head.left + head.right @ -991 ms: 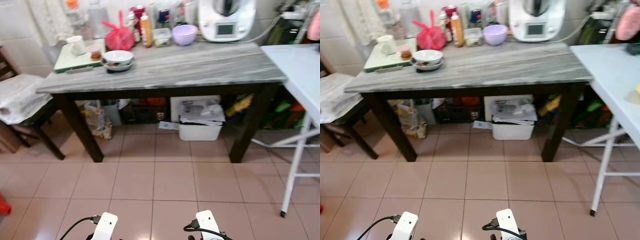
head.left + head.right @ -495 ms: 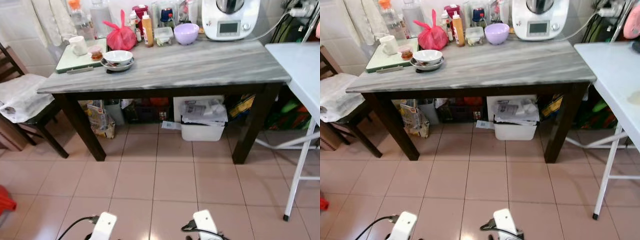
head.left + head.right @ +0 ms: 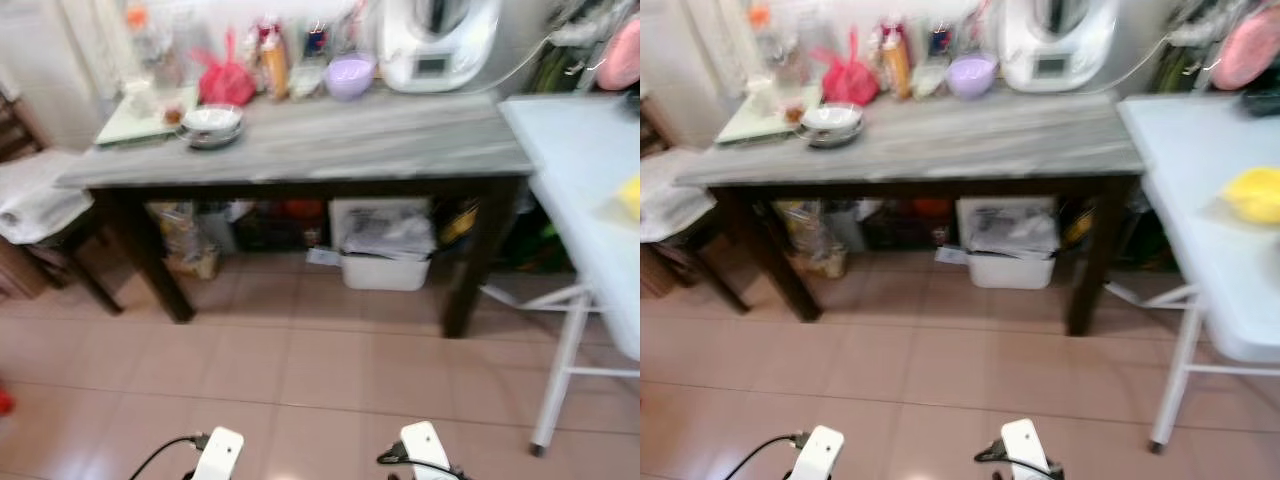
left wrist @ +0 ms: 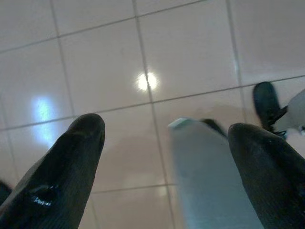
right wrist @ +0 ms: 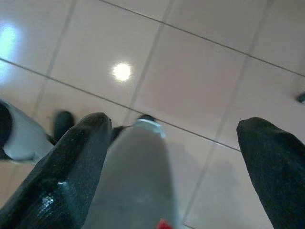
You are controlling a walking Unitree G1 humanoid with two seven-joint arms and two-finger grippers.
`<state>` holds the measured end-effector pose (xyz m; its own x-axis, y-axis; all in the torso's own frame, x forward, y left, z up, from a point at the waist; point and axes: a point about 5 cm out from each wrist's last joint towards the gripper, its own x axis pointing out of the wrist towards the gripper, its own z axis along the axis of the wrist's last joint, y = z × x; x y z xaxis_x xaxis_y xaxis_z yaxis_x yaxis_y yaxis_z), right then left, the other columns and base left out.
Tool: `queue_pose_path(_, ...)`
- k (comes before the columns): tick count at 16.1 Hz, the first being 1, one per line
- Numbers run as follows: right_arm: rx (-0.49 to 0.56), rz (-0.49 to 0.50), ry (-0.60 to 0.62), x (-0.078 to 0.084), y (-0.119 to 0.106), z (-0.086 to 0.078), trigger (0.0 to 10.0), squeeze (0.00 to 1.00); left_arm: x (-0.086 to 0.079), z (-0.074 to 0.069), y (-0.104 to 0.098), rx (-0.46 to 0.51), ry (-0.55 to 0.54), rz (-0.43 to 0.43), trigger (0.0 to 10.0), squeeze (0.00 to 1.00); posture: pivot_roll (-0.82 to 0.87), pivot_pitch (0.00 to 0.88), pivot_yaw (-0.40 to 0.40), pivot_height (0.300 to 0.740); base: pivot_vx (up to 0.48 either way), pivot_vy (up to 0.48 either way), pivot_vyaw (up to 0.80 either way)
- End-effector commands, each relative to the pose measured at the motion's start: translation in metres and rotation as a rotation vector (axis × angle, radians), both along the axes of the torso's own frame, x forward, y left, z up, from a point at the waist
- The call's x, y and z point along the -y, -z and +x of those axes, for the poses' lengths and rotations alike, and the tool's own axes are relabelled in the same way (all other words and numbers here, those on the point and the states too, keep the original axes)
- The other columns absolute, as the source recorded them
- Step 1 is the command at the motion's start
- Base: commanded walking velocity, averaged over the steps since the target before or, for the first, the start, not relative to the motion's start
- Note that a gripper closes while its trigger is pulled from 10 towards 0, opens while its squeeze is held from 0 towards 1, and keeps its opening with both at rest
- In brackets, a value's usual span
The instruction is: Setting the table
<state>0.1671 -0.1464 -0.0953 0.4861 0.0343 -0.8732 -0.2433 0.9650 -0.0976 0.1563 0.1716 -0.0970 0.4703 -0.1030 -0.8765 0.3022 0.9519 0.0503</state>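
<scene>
left eye view, blurred: a grey-topped bench [image 3: 330, 140] on dark legs stands across the pink tiled floor [image 3: 300, 390]. toward its left end a white bowl [image 3: 212, 119] sits on a plate [image 3: 212, 134], with a pale green tray [image 3: 140, 118] just beside them at the back left corner. along the back edge are a red bag [image 3: 225, 80], an orange bottle [image 3: 272, 62], a lilac bowl [image 3: 350, 72] and a white kitchen machine [image 3: 435, 45]. under the bench a white bin [image 3: 385, 255] holds papers, with other clutter too soft to name. a chair [image 3: 40, 215] draped in white cloth stands by the left end. to the right, touching or nearly touching the bench's right end, is a pale blue folding table [image 3: 1200, 190] with white legs, carrying something yellow [image 3: 1252, 193]; a pink round thing [image 3: 1246, 52] sits behind it.

both arms hang low over the floor. left wrist view: the left end effector [image 4: 167, 157] has its two black fingers [image 4: 71, 162] spread wide apart, gripping nothing, tiles below. right wrist view: the right end effector [image 5: 176, 162] is likewise spread wide and bare above the tiles, well away from the bowl and plate.
</scene>
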Motion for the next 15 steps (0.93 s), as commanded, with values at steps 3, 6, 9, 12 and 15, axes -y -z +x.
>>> queue_pose_path(3,-0.005,0.033,-0.01,-0.014,0.0,-0.001,10.0,0.0,-0.013,-0.003,0.0,-0.007,-0.006,0.036,10.0,0.0,-0.16,0.0,0.105,0.74,0.0,-0.416,0.0)
queue_pose_path(6,0.001,0.038,-0.005,-0.014,0.001,-0.002,10.0,0.0,-0.016,0.0,-0.002,0.015,-0.038,0.032,10.0,0.0,-0.16,0.0,0.104,0.74,0.0,0.0,0.0)
queue_pose_path(9,0.045,0.031,-0.072,-0.015,-0.002,0.002,10.0,0.0,-0.022,0.019,-0.012,0.115,-0.098,0.033,10.0,0.0,-0.16,0.0,0.103,0.74,0.0,0.0,0.0)
queue_pose_path(12,0.066,0.05,-0.095,-0.017,-0.003,0.004,10.0,0.0,-0.031,0.044,-0.026,0.217,-0.175,0.023,10.0,0.0,-0.15,0.0,0.099,0.74,0.0,0.0,0.0)
queue_pose_path(15,0.105,0.05,-0.097,-0.018,-0.005,0.007,10.0,0.0,-0.037,0.077,-0.049,0.364,-0.223,0.009,10.0,0.0,-0.14,0.0,0.103,0.74,0.0,0.0,0.0)
